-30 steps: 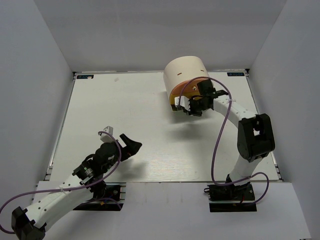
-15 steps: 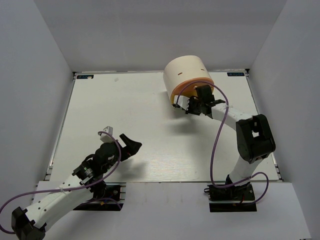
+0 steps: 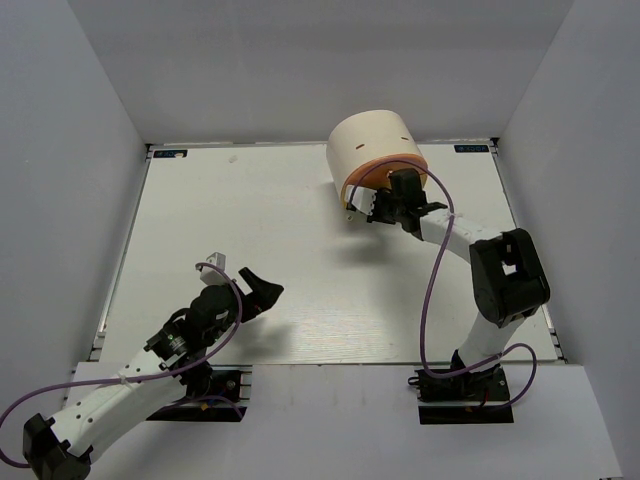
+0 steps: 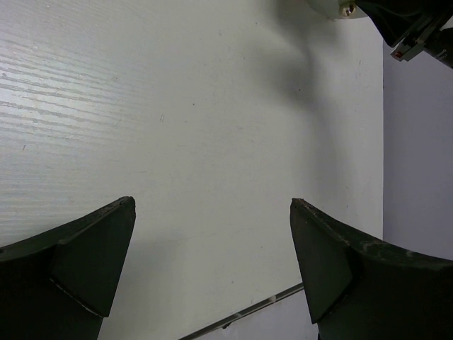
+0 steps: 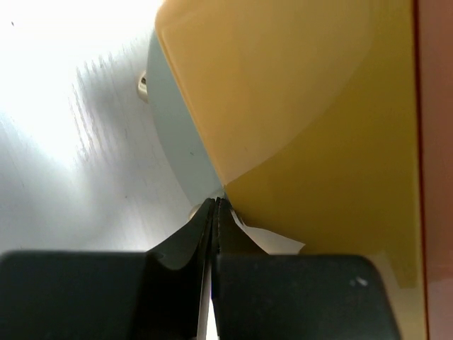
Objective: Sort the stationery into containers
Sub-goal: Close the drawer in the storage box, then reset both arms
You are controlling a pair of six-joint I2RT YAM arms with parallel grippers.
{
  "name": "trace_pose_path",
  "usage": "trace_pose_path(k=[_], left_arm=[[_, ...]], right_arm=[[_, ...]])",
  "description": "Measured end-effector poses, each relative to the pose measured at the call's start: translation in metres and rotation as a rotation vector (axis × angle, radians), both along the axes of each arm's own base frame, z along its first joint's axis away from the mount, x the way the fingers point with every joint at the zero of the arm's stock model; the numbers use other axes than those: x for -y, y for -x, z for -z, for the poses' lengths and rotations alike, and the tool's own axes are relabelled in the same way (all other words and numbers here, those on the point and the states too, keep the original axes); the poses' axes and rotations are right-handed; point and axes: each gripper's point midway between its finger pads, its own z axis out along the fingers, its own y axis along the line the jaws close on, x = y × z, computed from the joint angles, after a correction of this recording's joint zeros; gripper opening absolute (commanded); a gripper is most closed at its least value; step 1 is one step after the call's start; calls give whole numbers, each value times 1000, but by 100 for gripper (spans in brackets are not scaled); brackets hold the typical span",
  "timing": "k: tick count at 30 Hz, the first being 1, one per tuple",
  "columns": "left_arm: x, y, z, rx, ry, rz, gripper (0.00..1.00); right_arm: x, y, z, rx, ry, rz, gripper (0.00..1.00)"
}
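Far side of the desk (image 3: 250,220), right of centre, at the cream drawer unit (image 3: 370,140): right claw (image 5: 214,205) clenched, fingers pressed together, tips touching the lower edge of the yellow drawer (image 5: 283,106) (pale green drawer (image 5: 173,134) bordering it). Near left: left claw (image 4: 211,209) released, fingers spread wide, hovering above the desk.

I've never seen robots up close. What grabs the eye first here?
The cream drum-shaped desk unit at the far right of the table, with the right gripper shut, its tips at the yellow drawer. Near the front left, the left gripper hangs open over bare tabletop.
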Motion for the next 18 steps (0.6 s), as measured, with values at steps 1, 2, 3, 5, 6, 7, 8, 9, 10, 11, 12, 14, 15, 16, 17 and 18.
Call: trace_pose_path(k=[1, 2, 3, 5, 6, 7, 8, 9, 10, 11, 12, 14, 15, 16, 17, 18], left_arm=[[0, 0, 0, 0, 0, 0, 100], [0, 0, 0, 1, 0, 0, 100], [0, 0, 0, 1, 1, 0, 100], [0, 0, -2, 6, 5, 0, 100], [0, 0, -2, 8, 7, 0, 100], [0, 0, -3, 11, 10, -1, 100], [0, 0, -4, 13, 12, 0, 100], [-1, 1, -5, 16, 14, -1, 100], [-1, 1, -5, 17, 16, -1, 100], [-1, 1, -6, 20, 19, -1, 100], [-1, 1, -7, 25, 24, -1, 100], [-2, 1, -6, 29, 27, 0, 100], [-2, 2, -5, 29, 25, 0, 100], [-2, 2, -4, 28, 22, 1, 100], [-2, 2, -3, 27, 18, 2, 100], [-2, 2, -3, 27, 13, 4, 100]], right_arm=[[-1, 0, -1, 3, -2, -1, 0], [-2, 0, -1, 4, -2, -4, 0], [-4, 1, -1, 2, -5, -12, 0], [-9, 13, 2, -65, -4, -64, 0], [-13, 19, 0, -97, -2, -98, 0], [-18, 28, -4, -143, -7, -147, 0], [-22, 36, -11, -184, -16, -188, 0], [-28, 42, -20, -218, -35, -220, 0], [-33, 49, -27, -246, -60, -247, 5], [-38, 59, -35, -279, -94, -273, 8], [-41, 70, -39, -320, -131, -277, 13], [-43, 90, -47, -386, -203, -249, 27], [-43, 99, -51, -418, -238, -218, 45], [-41, 108, -56, -451, -276, -175, 63], [-39, 111, -60, -473, -308, -120, 81], [-37, 111, -66, -481, -340, -60, 90]])
